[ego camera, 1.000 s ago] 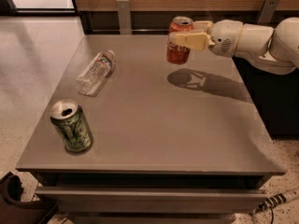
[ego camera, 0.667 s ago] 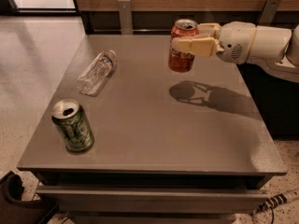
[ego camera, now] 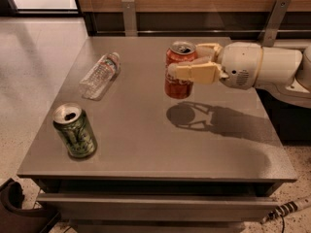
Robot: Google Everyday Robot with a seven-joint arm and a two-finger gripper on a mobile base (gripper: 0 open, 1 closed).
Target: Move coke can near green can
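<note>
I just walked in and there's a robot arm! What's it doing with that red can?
The robot's gripper is shut on the coke can and holds it in the air above the table. You can see its shadow on the tabletop below. The green can stands upright near the front corner on the picture's left, well apart from the coke can. A clear plastic bottle lies on its side farther back. The coke can is not yet near the green can.

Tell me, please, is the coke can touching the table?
Apart. The camera view shows the gripper holding the coke can in the air above the table, its shadow lying separate below.
</note>
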